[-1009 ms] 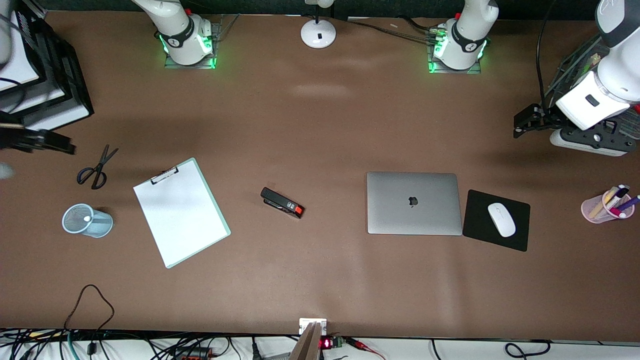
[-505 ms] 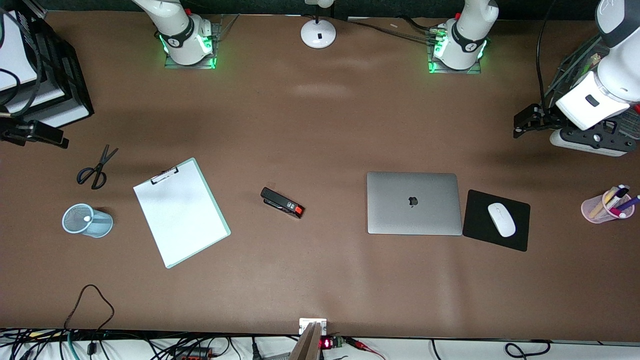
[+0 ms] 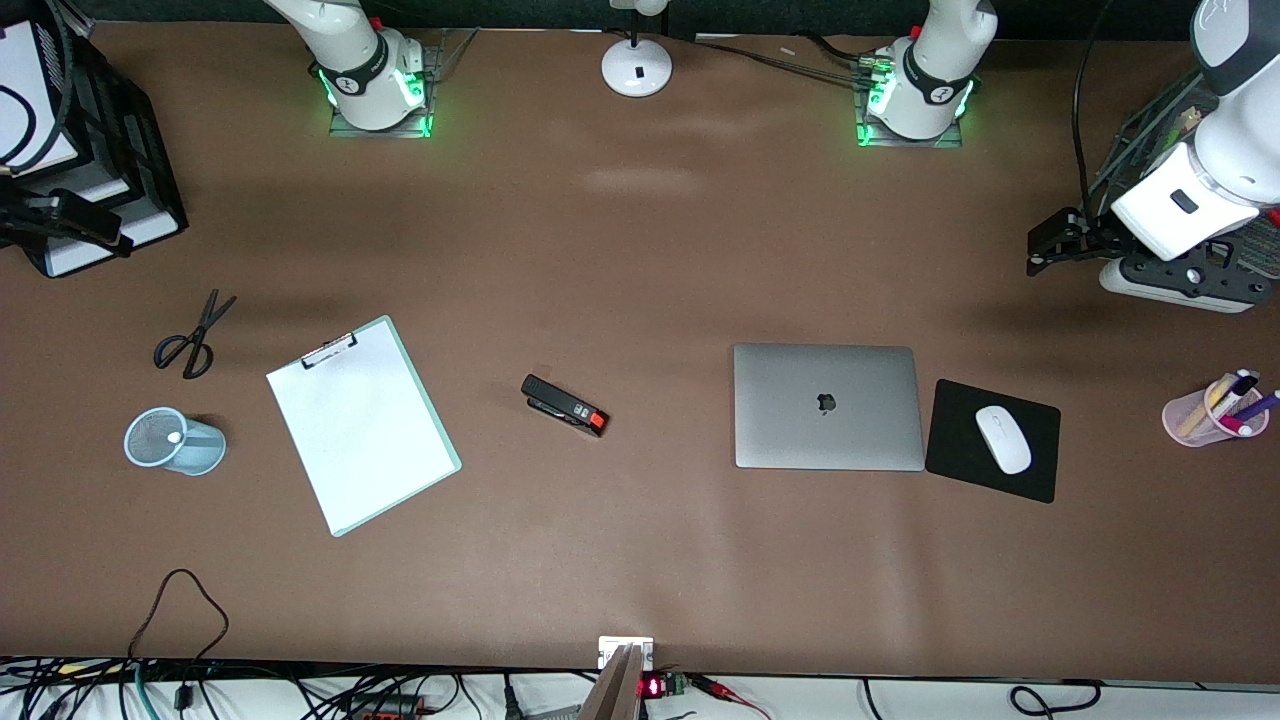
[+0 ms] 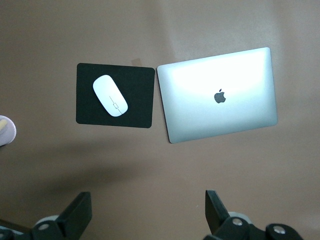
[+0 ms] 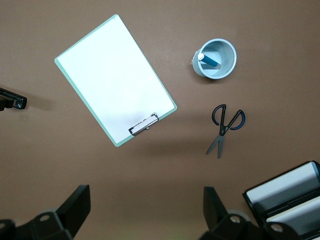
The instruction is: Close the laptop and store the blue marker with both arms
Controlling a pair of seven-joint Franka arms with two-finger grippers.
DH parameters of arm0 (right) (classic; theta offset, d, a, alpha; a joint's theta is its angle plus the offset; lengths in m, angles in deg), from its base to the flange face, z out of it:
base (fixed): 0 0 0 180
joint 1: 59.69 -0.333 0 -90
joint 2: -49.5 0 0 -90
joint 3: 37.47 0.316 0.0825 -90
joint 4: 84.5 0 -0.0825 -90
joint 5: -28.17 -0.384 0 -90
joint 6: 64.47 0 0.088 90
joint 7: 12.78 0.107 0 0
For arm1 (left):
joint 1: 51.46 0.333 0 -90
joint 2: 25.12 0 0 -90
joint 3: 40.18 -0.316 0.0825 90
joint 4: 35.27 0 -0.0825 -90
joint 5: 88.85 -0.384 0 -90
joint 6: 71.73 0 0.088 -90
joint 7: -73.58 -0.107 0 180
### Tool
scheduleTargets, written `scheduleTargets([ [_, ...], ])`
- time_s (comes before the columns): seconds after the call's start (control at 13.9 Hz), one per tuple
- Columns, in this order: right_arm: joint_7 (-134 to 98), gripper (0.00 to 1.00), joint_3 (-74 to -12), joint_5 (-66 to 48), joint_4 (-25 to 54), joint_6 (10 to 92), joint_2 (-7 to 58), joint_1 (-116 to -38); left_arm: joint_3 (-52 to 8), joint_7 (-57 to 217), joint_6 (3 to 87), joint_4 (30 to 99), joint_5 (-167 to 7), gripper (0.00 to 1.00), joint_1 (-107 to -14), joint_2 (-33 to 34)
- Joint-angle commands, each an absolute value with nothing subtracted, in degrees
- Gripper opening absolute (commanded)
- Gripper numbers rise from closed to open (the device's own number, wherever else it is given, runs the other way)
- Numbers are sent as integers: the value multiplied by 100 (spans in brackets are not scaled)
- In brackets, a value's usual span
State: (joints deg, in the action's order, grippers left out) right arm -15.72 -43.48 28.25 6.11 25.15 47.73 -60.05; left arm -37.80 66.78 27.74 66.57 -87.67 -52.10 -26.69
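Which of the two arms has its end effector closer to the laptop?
Left. The left end effector hangs open toward its own end of the table, near the laptop; the right end effector, also open, is over the black trays.

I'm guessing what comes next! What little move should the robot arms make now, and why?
Probably just rest where they are: the laptop lies shut, the blue marker sits in the light-blue mesh cup, and the left gripper and right gripper hang open and empty over the table.
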Motion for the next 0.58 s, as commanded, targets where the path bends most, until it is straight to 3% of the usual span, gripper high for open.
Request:
scheduleTargets([
  [0.0,-1533,100,-4327,2905,744,2518,4888,-6022,-3807,6725,2610,6528,-8727,100,-5216,-2609],
  [0.5,-1524,100,-4336,2870,629,2430,4845,-6004,-3834,6725,2592,6528,-8727,100,-5207,-2582],
])
